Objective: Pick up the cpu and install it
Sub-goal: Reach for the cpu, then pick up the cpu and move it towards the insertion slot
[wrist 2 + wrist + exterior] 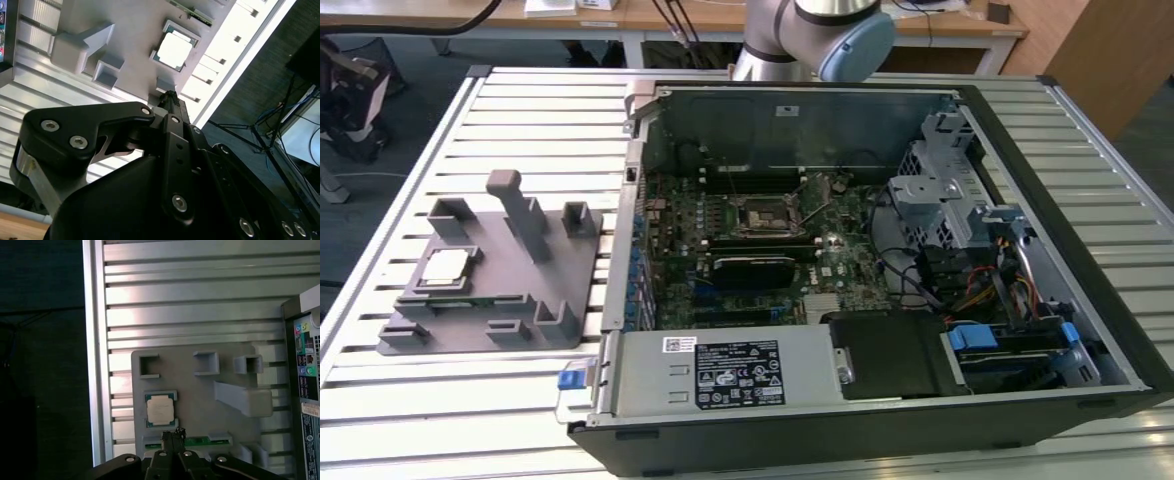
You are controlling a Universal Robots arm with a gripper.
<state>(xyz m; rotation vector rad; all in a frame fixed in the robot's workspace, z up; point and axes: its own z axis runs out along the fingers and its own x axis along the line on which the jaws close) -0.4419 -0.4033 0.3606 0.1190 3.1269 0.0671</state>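
Note:
The cpu (447,266) is a small square chip with a silvery top. It lies flat in a recess of the grey plastic holder block (520,290) on the exterior view's left. Both wrist views look down on it from well above, with the cpu (161,409) (175,50) just beyond the fingertips. My gripper (173,434) (170,95) hangs in the air over the holder's edge, its thin black fingers pressed together with nothing between them. The dark square socket (761,215) sits on the motherboard inside the open computer case (1067,250).
The holder block (200,400) carries several upright posts (520,215) and a green strip (200,441) next to the cpu. The slatted metal table (480,400) ends close to the holder's outer side. The arm's base (814,30) stands behind the case.

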